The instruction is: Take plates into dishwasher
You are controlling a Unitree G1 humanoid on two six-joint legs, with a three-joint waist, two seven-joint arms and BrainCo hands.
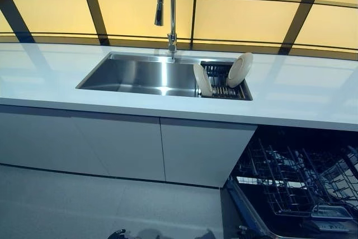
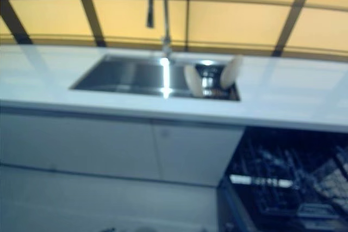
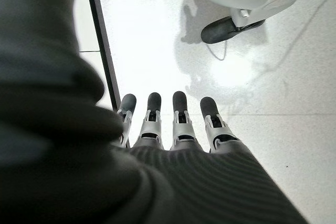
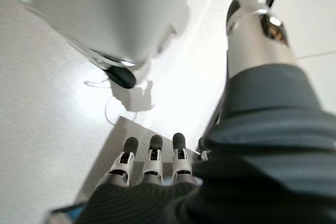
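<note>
Two white plates stand on edge in a dark wire rack (image 1: 219, 79) at the right end of the steel sink (image 1: 134, 74): one plate (image 1: 202, 79) leans at the rack's left, the other plate (image 1: 239, 69) at its right. The dishwasher (image 1: 296, 186) is open at the lower right, with its dark wire rack pulled out below the counter. Neither hand shows in the eye views. My left hand (image 3: 173, 124) hangs over the pale floor with straight fingers and holds nothing. My right hand (image 4: 152, 163) also points at the floor, fingers straight and empty.
A white counter (image 1: 302, 96) runs across the view with a tall chrome tap (image 1: 166, 9) behind the sink. White cabinet doors (image 1: 112, 144) lie below it, left of the dishwasher. Yellow panels with dark bars back the counter.
</note>
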